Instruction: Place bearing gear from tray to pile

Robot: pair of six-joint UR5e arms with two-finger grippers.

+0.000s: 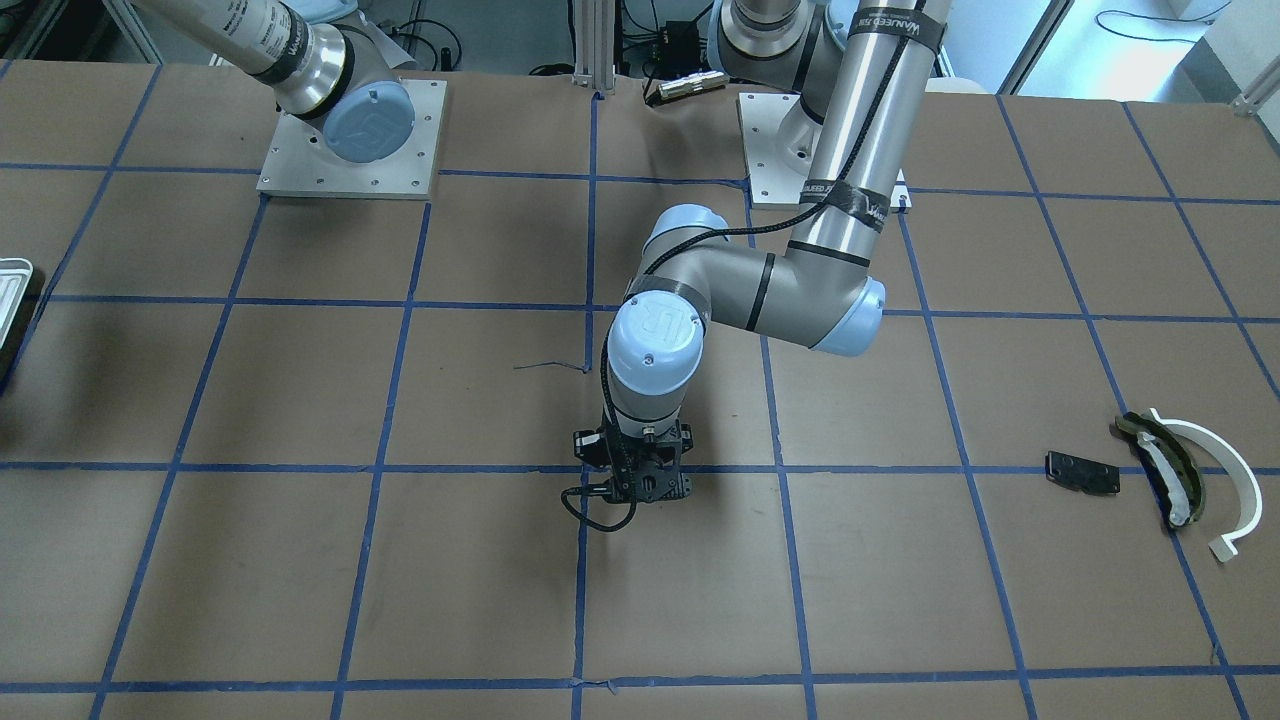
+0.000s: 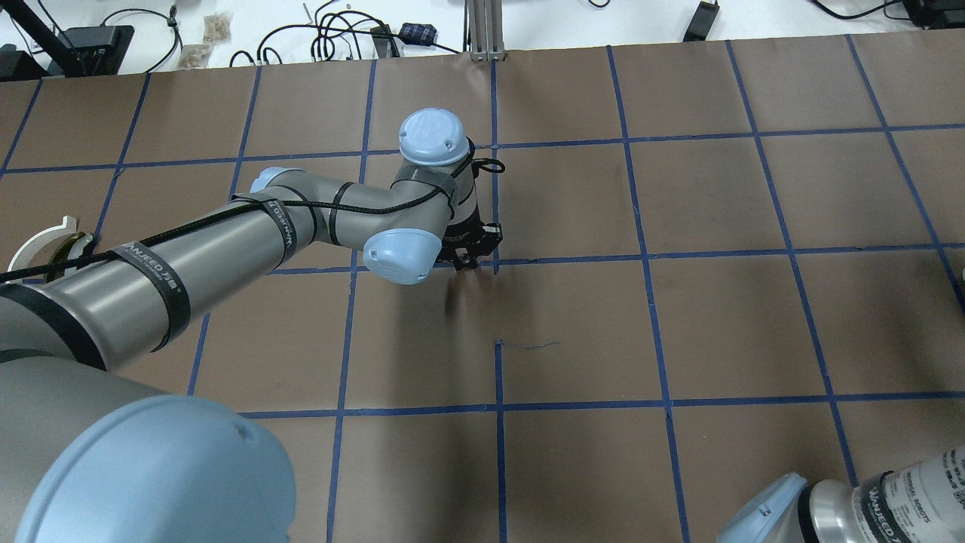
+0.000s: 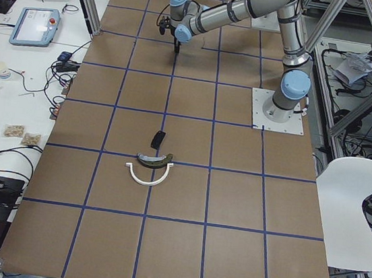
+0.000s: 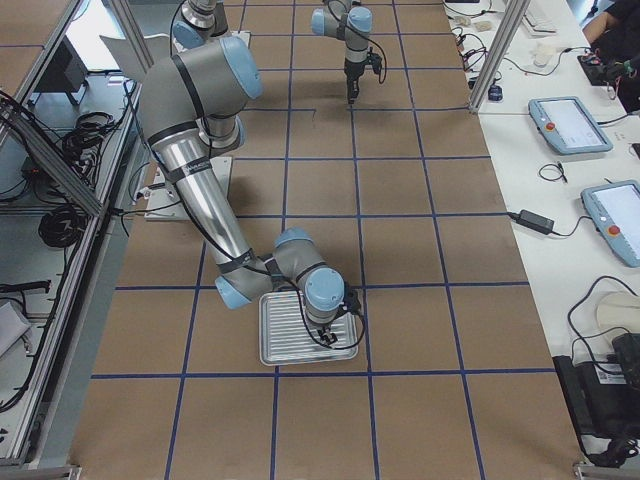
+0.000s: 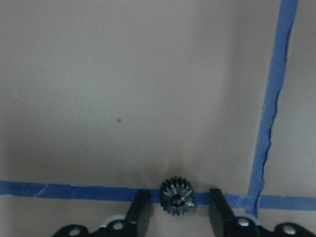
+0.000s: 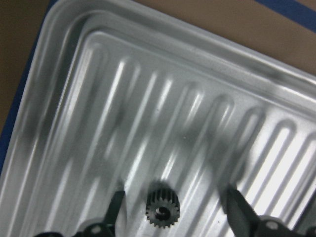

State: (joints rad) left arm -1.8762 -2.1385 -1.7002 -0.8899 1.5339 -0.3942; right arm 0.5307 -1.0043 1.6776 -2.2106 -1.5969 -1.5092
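The silvery ribbed tray (image 4: 290, 335) lies near my right arm, and its edge shows in the front view (image 1: 12, 290). My right gripper (image 6: 174, 193) is open just above the tray floor (image 6: 148, 98), its fingers on either side of a small black gear (image 6: 161, 210) without touching it. My left gripper (image 5: 178, 195) is open at the table's middle (image 1: 640, 490), with a second black gear (image 5: 177, 196) lying on the blue tape between its fingers. The pile is a white arc (image 1: 1215, 470), an olive curved piece (image 1: 1165, 465) and a black plate (image 1: 1082, 472), far off on my left.
Brown table cover with a blue tape grid (image 2: 648, 260). The arms' base plates (image 1: 350, 140) stand at the robot's edge. Cables and boxes (image 2: 332, 38) lie beyond the far edge. Tablets (image 4: 570, 120) sit on a side bench.
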